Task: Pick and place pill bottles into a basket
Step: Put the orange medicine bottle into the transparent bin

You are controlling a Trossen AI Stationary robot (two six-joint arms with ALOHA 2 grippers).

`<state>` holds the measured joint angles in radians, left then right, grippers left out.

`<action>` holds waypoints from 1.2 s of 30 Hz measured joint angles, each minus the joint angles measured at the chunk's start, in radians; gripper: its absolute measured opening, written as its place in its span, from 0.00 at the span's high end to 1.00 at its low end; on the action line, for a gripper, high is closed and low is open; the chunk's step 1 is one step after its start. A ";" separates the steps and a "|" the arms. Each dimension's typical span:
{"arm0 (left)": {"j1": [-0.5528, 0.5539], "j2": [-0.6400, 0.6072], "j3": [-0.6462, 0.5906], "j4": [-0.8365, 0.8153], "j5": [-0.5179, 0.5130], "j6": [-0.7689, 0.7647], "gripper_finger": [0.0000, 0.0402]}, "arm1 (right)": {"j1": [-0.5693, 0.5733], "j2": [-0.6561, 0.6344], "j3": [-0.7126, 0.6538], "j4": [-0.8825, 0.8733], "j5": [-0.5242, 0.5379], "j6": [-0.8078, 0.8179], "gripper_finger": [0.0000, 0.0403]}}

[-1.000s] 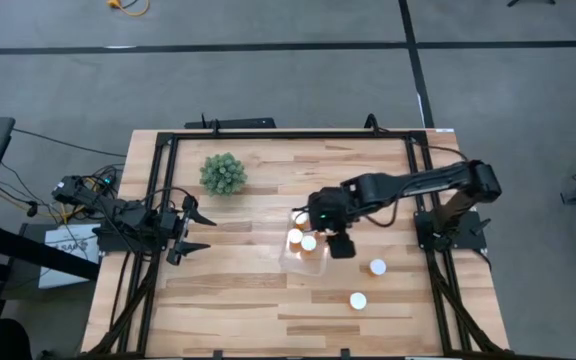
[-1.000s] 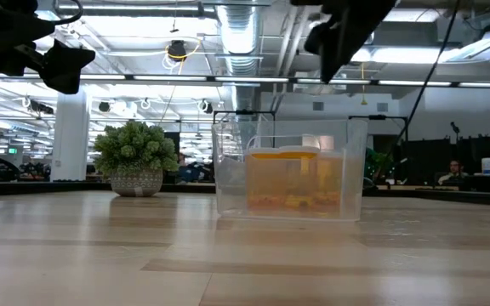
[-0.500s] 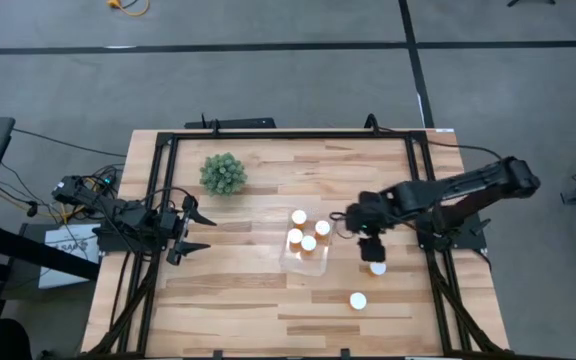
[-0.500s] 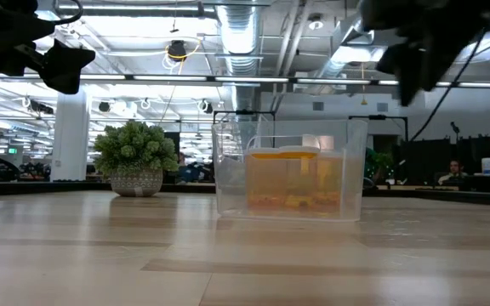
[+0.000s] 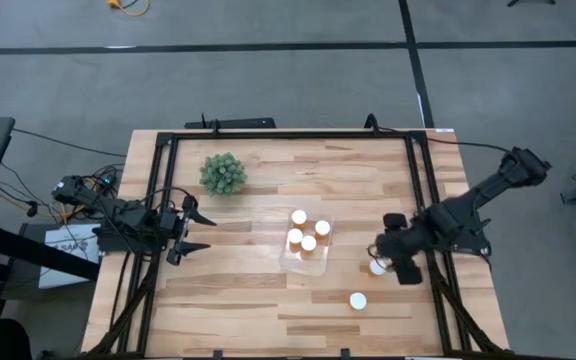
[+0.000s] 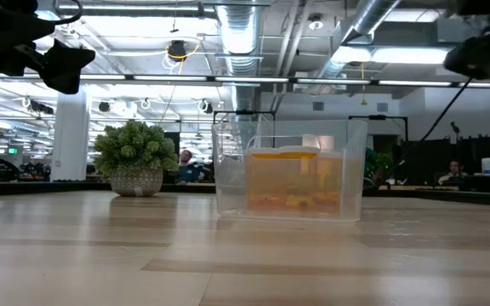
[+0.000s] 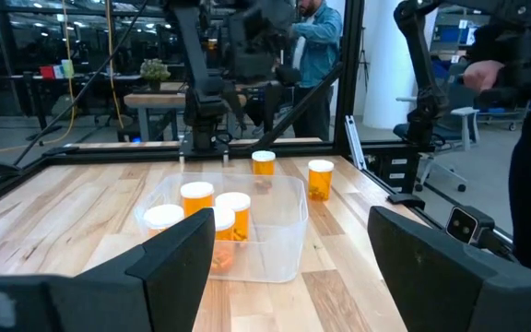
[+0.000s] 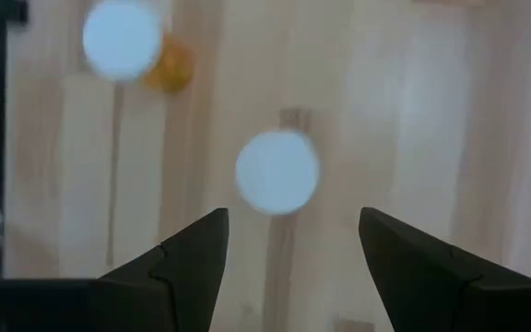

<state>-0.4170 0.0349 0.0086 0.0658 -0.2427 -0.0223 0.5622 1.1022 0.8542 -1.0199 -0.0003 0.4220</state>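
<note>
The counter (image 5: 228, 290) is pale wood planks inside a black frame, standing on a grey floor (image 5: 268, 80) crossed by dark lines. The low view looks across it into a large workshop with ceiling ducts (image 6: 236, 34), strip lights and benches; a person (image 7: 316, 46) in a blue shirt stands beyond the far edge in the left wrist view.

A green plant (image 5: 223, 174) sits near the far left corner, well apart from everything else. The basket (image 5: 306, 245) stands near the middle with four bottles (image 5: 308, 243) upright inside it. Two more bottles stand on the bare wood to its right: one (image 5: 376, 267) near the frame, the other (image 5: 358, 300) nearer the front edge.

The right gripper (image 5: 404, 270) hangs above the bottle near the frame, jaws apart and empty, with the white cap (image 8: 277, 171) showing between the fingers (image 8: 187, 263). Nothing blocks either loose bottle. The left gripper (image 5: 194, 230) waits at the left side, jaws apart, well clear of the basket.
</note>
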 joint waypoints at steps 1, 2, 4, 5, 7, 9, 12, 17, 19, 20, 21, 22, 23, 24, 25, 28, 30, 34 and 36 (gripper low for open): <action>0.000 0.000 0.000 0.000 0.000 0.000 0.31 | 0.024 0.000 -0.015 -0.001 0.003 -0.001 0.40; 0.000 0.000 0.000 0.000 0.000 0.000 0.31 | 0.045 0.001 -0.030 -0.001 0.007 -0.001 0.40; 0.000 0.000 0.000 0.000 0.000 0.000 0.31 | 0.079 0.005 -0.056 0.014 0.029 -0.002 0.40; 0.000 0.000 0.000 0.000 0.000 0.000 0.31 | 0.092 0.007 -0.070 0.023 0.042 -0.003 0.40; 0.000 0.000 0.000 0.000 0.000 0.000 0.31 | 0.106 0.010 -0.094 0.039 0.068 -0.003 0.40; 0.000 0.000 0.000 0.000 0.000 0.000 0.31 | 0.106 0.010 -0.102 0.060 0.081 -0.003 0.40; 0.000 0.000 0.000 0.000 0.000 0.000 0.31 | 0.088 0.010 -0.107 0.081 0.081 0.004 0.40; 0.000 0.000 0.000 0.000 0.000 0.000 0.31 | 0.058 0.010 -0.107 0.147 0.076 0.012 0.40; 0.000 0.000 0.000 0.000 0.000 0.000 0.31 | 0.059 0.010 -0.107 0.154 0.076 -0.002 0.40; 0.000 0.000 0.000 0.000 0.000 0.000 0.31 | 0.060 0.010 -0.107 0.151 0.075 -0.008 0.40; 0.000 0.000 0.000 0.000 0.000 0.000 0.31 | 0.061 0.011 -0.107 0.149 0.074 -0.011 0.40; 0.000 0.000 0.000 0.000 0.000 0.000 0.31 | 0.062 0.012 -0.107 0.148 0.074 -0.013 0.40; 0.000 0.000 0.000 0.000 0.000 0.000 0.31 | 0.062 0.012 -0.107 0.145 0.073 -0.022 0.40; 0.000 0.000 0.000 0.000 0.000 0.000 0.31 | 0.066 0.012 -0.107 0.145 0.074 -0.031 0.40; 0.000 0.000 0.000 0.000 0.000 0.000 0.31 | 0.067 0.012 -0.107 0.146 0.077 -0.037 0.40; 0.000 0.000 0.000 0.000 0.000 0.000 0.31 | 0.068 0.024 -0.107 0.158 0.078 -0.038 0.40; 0.000 0.000 0.000 0.000 0.000 0.000 0.31 | 0.068 0.038 -0.107 0.170 0.077 -0.038 0.40; 0.000 0.000 0.000 0.000 0.000 0.000 0.31 | 0.072 0.079 -0.107 0.185 0.077 -0.054 0.40; 0.000 0.000 0.000 0.000 0.000 0.000 0.31 | 0.072 0.096 -0.107 0.194 0.077 -0.073 0.40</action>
<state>-0.4168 0.0345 0.0083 0.0658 -0.2424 -0.0223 0.6342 1.1980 0.7475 -0.8255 0.0765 0.3493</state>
